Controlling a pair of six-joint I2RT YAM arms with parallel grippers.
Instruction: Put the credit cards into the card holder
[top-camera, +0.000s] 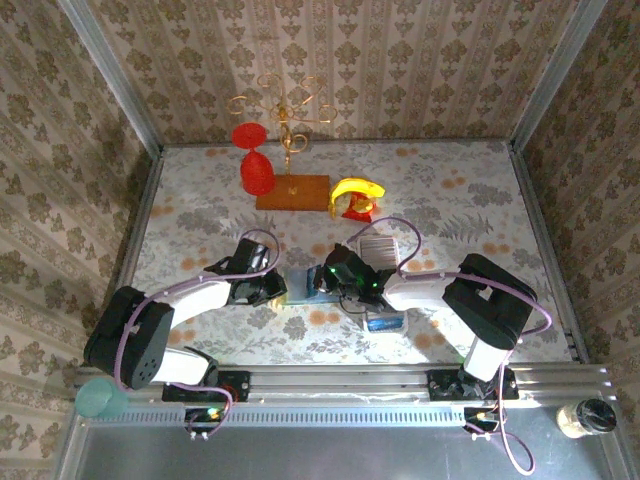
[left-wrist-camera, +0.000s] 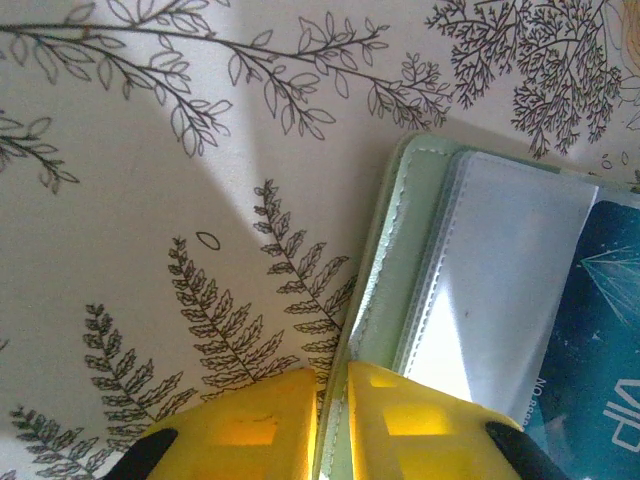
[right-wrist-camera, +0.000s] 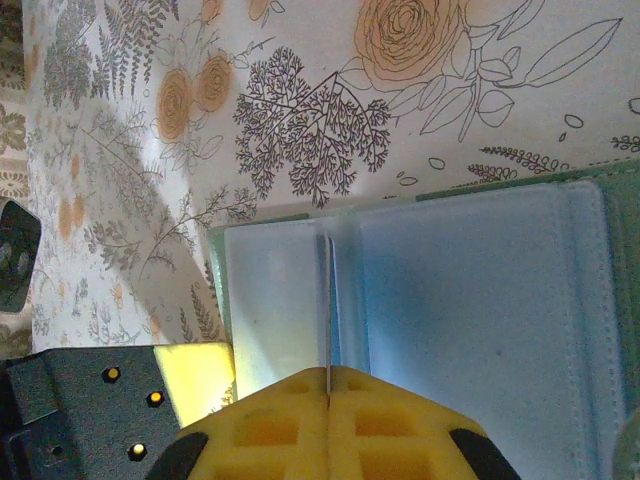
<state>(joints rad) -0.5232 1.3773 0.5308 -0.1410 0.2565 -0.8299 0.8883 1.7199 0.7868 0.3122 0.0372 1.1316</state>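
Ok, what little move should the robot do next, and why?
Probably the right gripper should ease its thin flat card, gripped edge-on, into the clear plastic sleeve of the open sage-green soft wallet; the left gripper pins the wallet's cover.

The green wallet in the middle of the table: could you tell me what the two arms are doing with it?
Both arms are at the open card holder. The left gripper pinches the edge of its green cover. The right gripper is shut on a thin sheet standing edge-on above the clear sleeves; it is a blue card.
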